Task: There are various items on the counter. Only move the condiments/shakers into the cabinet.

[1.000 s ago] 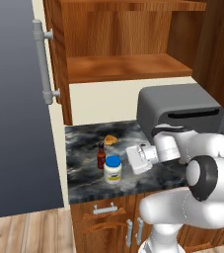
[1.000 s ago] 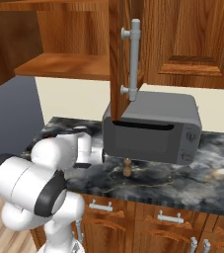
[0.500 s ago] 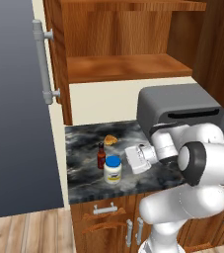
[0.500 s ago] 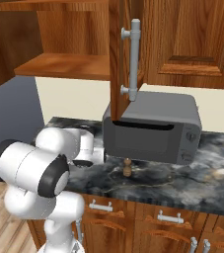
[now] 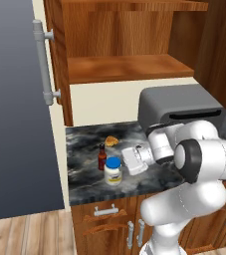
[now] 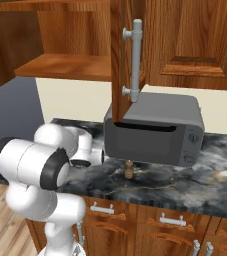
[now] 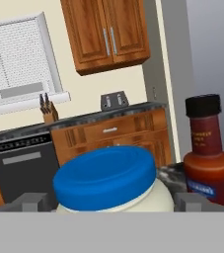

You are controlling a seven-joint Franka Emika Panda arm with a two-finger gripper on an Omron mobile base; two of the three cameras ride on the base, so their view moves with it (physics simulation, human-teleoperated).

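Hand [image 7: 111,201] spread wide, fingers flanking the blue-lidded white jar [image 7: 108,185], ungripped.

Blue-lidded white jar [image 5: 113,171] upright on counter [image 5: 84,149], red sauce bottle [image 5: 102,157] just behind; shaker [image 6: 129,169] before oven.

I have the white arm with dark joints folded low, its elbow bulging toward the cameras and its forearm reaching left across the left base view. The wrist is turned so the white hand lies roughly level. My two-finger gripper [image 5: 123,164] has its small dark tips [image 7: 33,201] spread wide, one at each side of the hand view.
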